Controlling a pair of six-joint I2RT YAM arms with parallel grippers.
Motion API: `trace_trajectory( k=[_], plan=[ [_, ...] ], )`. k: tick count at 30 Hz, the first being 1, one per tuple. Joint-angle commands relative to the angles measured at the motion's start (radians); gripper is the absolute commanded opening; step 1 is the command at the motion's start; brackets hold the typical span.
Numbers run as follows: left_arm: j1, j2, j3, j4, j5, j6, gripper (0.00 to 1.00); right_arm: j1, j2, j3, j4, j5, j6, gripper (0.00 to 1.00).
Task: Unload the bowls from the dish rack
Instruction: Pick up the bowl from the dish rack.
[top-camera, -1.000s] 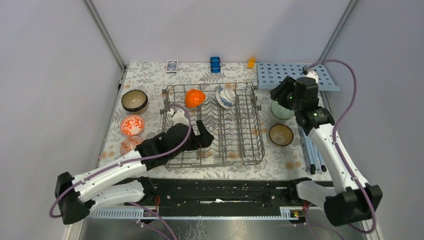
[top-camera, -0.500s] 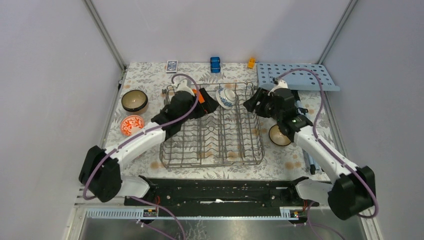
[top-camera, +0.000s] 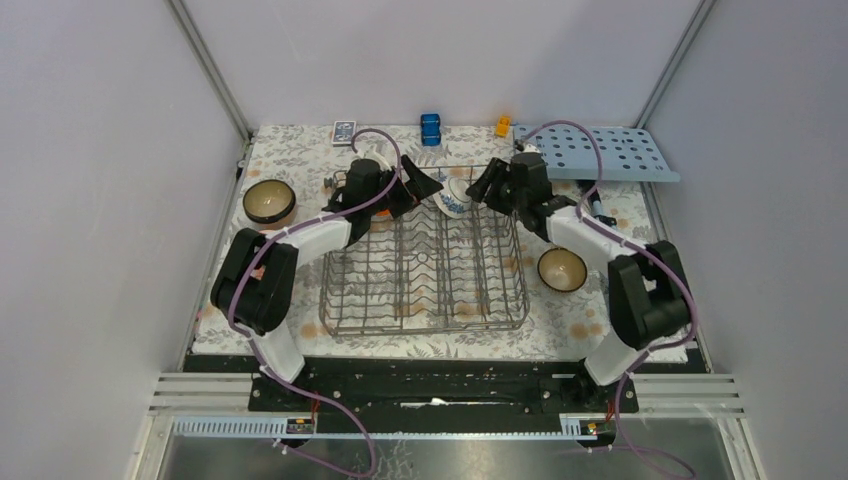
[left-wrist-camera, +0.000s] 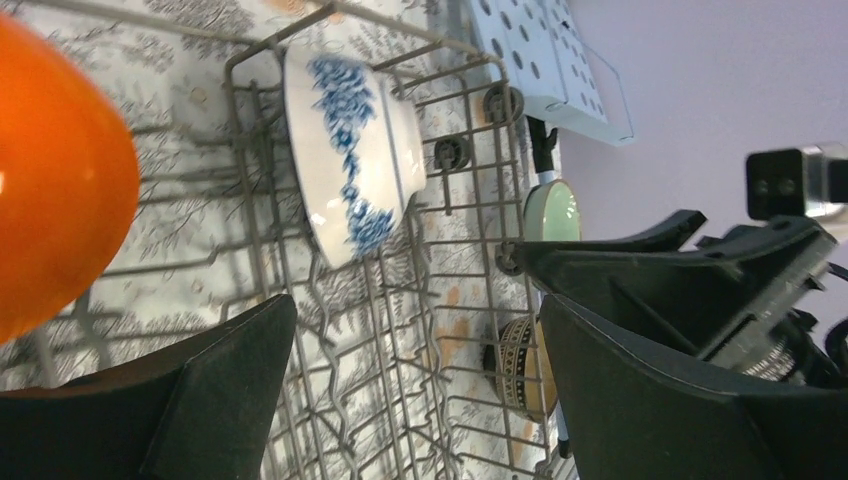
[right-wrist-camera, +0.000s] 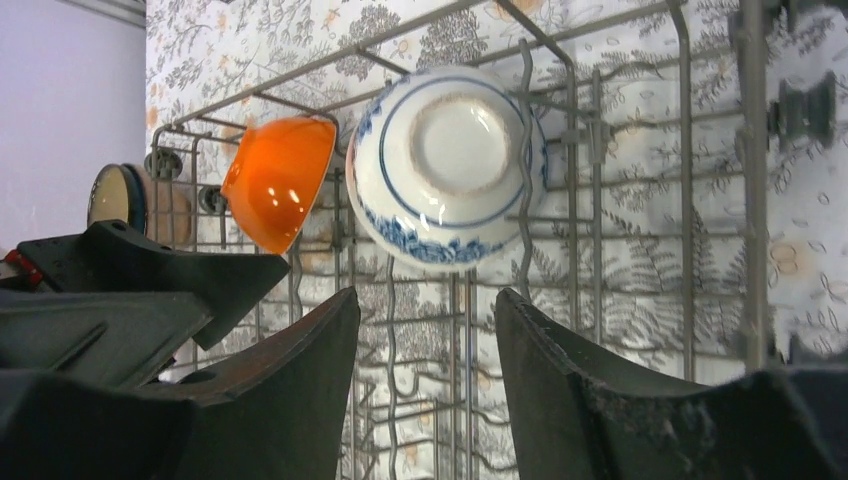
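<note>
No writing, number or brand can be read anywhere. The small patterned box (top-camera: 343, 132) at the far edge is too small to make out. The blue-and-white bowl (right-wrist-camera: 447, 168) bears only painted flowers and rings.

Perforated board (top-camera: 612, 152), blue block (top-camera: 430, 128) and patterned box (top-camera: 343, 132) line the far edge.

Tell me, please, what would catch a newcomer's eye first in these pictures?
Two bowls stand on edge at the far end of the grey dish rack: an orange bowl and, beside it, a blue-and-white bowl. The left gripper and the right gripper point at them from opposite sides, both open and empty.
</note>
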Motion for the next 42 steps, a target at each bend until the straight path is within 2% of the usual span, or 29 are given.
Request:
trace_trajectory(
  k=[1,12,19,33,42],
  plan=[
    [0.025,0.064,0.091,0.110,0.048,-0.023,0.95,0.003,0.091,0.144,0.017,0.007,-0.016,0.59],
    [0.039,0.211,0.157,0.106,0.051,-0.065,0.89,-0.002,0.238,0.291,-0.035,0.031,-0.010,0.56],
    [0.040,0.263,0.185,0.156,0.093,-0.092,0.81,-0.014,0.286,0.341,-0.061,0.029,0.010,0.52],
    [0.025,0.312,0.212,0.207,0.158,-0.111,0.64,-0.030,0.323,0.341,-0.090,0.003,0.027,0.40],
    [0.012,0.294,0.198,0.235,0.153,-0.095,0.56,-0.044,0.333,0.331,-0.092,-0.023,0.029,0.39]
  ],
)
